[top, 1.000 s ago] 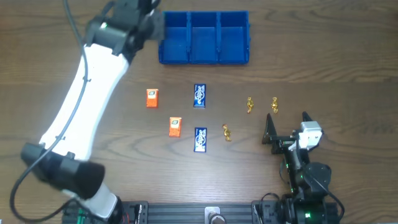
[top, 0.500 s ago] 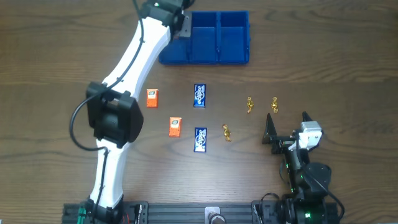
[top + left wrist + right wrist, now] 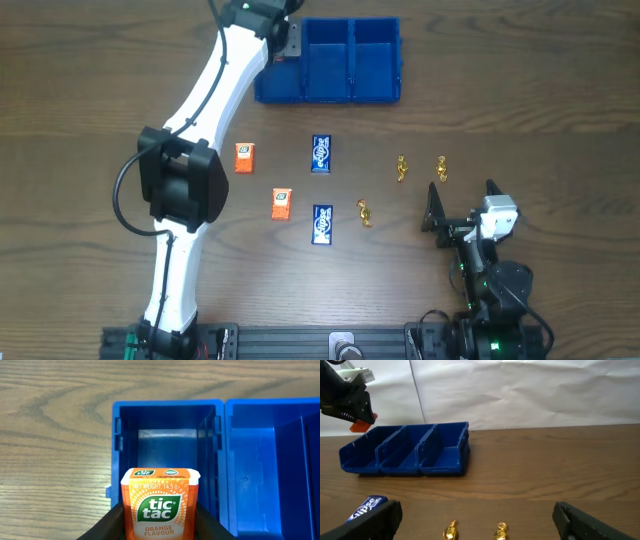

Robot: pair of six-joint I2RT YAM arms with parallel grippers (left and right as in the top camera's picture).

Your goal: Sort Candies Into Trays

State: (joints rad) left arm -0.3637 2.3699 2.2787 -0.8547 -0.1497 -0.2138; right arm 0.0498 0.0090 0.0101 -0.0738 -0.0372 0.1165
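Orange plastic is being clamped by the left gripper [image 3: 160,527]: a small orange candy box [image 3: 160,502] is being held upright, label toward the wrist camera, with the dark fingers [image 3: 111,525] pressed against its two sides. The jaws are being held apart only by the width of the box. In the top view the left gripper [image 3: 284,36] is being shown at the left end of the blue tray [image 3: 378,90], and in its own wrist view the box is being carried over the near edge of the end compartment of the tray [image 3: 116,435]. From the right wrist view the box [image 3: 359,426] is being seen hanging above the tray's [image 3: 442,457] end rim, lifted clear of it.

At the right side of the wooden table [image 3: 560,100] the right gripper [image 3: 461,197] is being held raised, its fingers spread wide with nothing between them.

Other candies are lying on the table between the tray and the arm bases: two orange boxes [image 3: 245,158] [image 3: 283,204], two blue packets [image 3: 321,154] [image 3: 322,224] and three gold-wrapped sweets [image 3: 402,168] [image 3: 441,168] [image 3: 365,212]. None of these is being touched by either gripper.
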